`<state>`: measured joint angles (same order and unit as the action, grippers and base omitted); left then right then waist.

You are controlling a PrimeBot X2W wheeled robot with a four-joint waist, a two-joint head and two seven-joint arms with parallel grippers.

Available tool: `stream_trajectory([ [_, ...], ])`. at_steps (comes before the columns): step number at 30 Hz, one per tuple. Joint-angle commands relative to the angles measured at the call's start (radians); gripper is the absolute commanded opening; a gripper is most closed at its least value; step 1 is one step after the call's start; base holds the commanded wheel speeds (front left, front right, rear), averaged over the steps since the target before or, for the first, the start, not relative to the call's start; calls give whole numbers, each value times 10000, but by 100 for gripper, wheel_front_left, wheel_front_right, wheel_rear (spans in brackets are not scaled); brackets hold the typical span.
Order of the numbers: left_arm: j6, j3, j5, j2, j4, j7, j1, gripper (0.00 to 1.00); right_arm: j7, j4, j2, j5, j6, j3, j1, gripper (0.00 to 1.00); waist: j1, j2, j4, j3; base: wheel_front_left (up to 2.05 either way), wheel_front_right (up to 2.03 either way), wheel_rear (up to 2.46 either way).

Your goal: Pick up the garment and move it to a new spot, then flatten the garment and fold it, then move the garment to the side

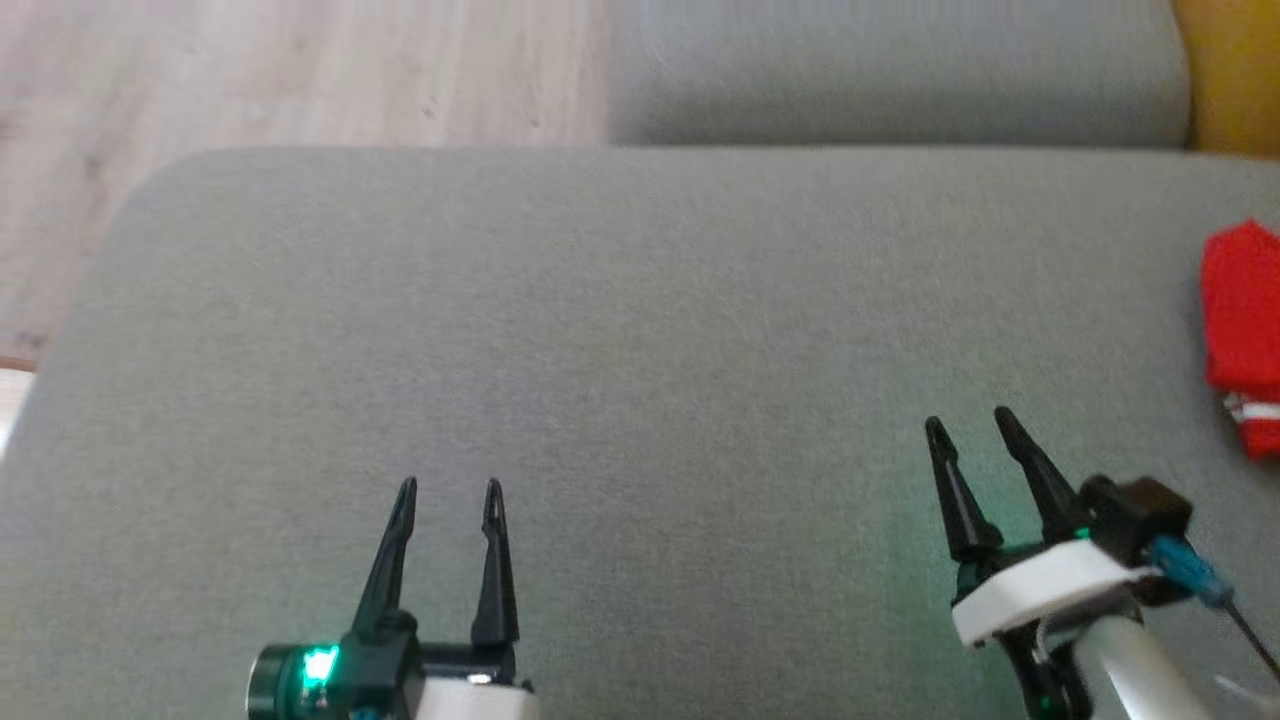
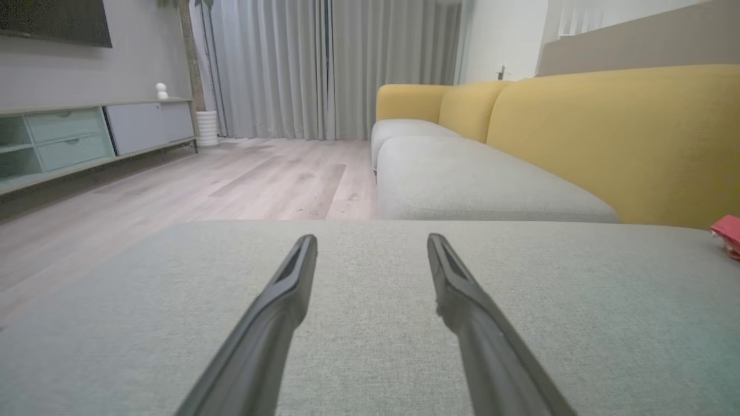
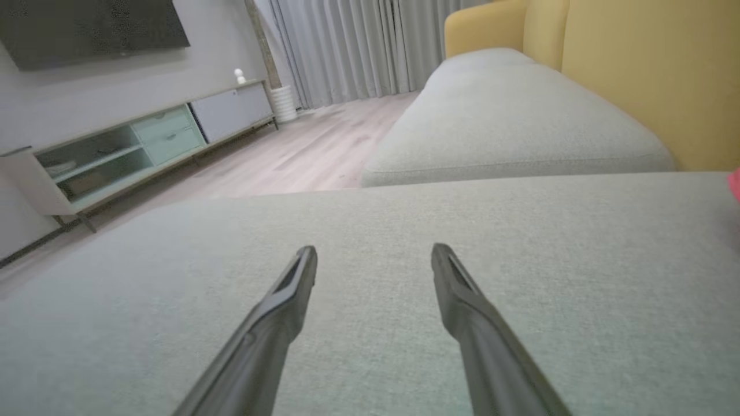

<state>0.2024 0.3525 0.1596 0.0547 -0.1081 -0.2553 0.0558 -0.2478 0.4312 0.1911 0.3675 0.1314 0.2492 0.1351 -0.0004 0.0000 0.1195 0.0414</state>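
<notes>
A broad grey cushion [image 1: 640, 330] stretches out in front of me, with pale wooden floor [image 1: 250, 70] beyond its far edge and a yellow sofa back [image 2: 607, 133] off to my right. My left gripper [image 1: 450, 487] and my right gripper [image 1: 969, 420] both hang just above the fabric, jaws spread with nothing between them. The red garment [image 1: 1243, 330] lies in a compact bundle at the cushion's right edge, apart from my right fingers.

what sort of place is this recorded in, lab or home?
Most likely a home living room, or a staged one: a sofa with grey seat cushions and yellow backs, a low media cabinet under a dark wall-mounted screen, floor-length grey curtains and wood-look flooring.
</notes>
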Motion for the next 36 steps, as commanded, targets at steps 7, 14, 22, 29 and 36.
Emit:
stream_trajectory([
  [7,-253,-484,-452,-45,1051,-65,508,100,-136,-2565,-985,-1930,-7,-1509,-1902,100,4,0,551,-1022,0,0,0],
  [14,-637,-516,-673,-45,967,-65,1059,100,-138,-3194,-1376,-2559,-7,-2038,-3248,100,4,0,474,-1274,0,0,0],
  [22,-775,-663,-671,-45,863,-65,1247,100,-138,-3237,-1405,-2371,-7,-2128,-3413,100,4,0,220,-1336,0,0,0],
  [29,-833,-661,-634,-45,778,-65,1220,100,-139,-3235,-1407,-2272,-7,-2091,-3432,100,4,0,68,-1334,0,0,0],
  [36,-888,-292,-508,8,-203,8,1692,0,22,-2206,-1476,-2297,0,-2243,-3765,0,4,0,12,-1335,0,0,0],
])
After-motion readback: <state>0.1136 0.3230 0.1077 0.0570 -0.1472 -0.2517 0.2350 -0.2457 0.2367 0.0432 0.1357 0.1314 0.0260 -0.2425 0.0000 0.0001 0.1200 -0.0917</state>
